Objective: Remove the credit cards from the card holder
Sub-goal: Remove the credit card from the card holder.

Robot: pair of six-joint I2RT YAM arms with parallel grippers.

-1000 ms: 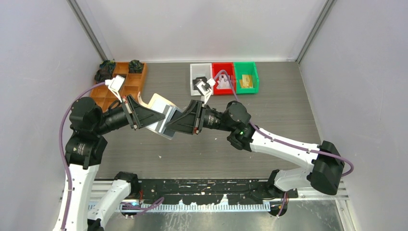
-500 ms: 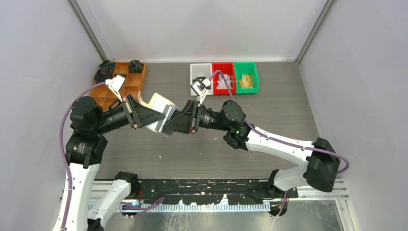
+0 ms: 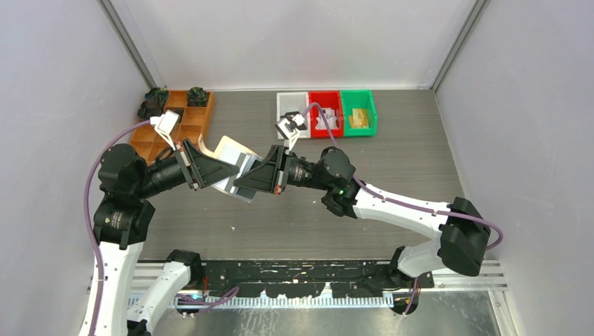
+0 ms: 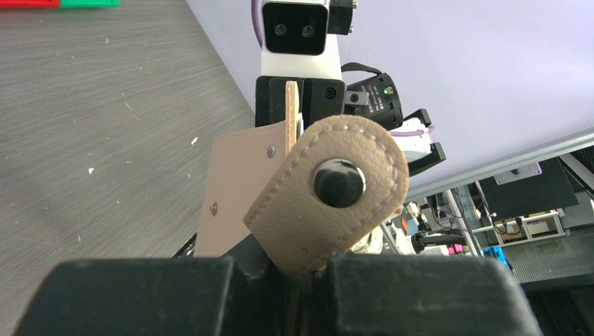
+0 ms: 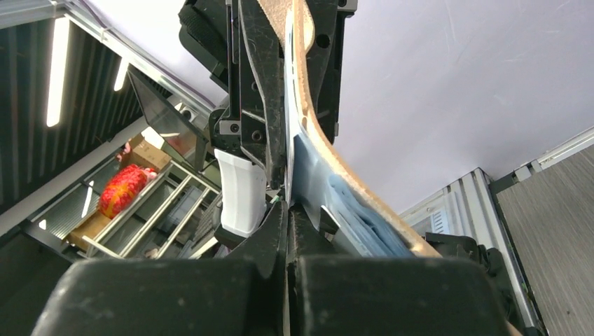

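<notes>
The card holder (image 3: 233,152) hangs in mid-air between both arms, tan outside, silvery blue-grey inside. My left gripper (image 3: 235,170) is shut on it; in the left wrist view its tan snap flap (image 4: 336,203) rises from between my closed fingers (image 4: 308,269). My right gripper (image 3: 243,183) comes from the right, its jaws pressed together at the inner pocket edge (image 5: 354,217) of the card holder (image 5: 319,150). Whether a card sits between the right gripper's tips (image 5: 287,234) does not show. A gold credit card (image 3: 359,117) lies in the green bin, a white-pink one (image 3: 324,120) in the red bin.
White bin (image 3: 291,102), red bin (image 3: 326,102) and green bin (image 3: 358,99) stand in a row at the back. An orange-brown compartment tray (image 3: 183,124) with dark items sits at the back left. Grey walls close in the table on both sides.
The right arm has slid left, closer onto the card holder, and its jaws have gone from partly open to shut. The left arm keeps holding the card holder in about the same place.
</notes>
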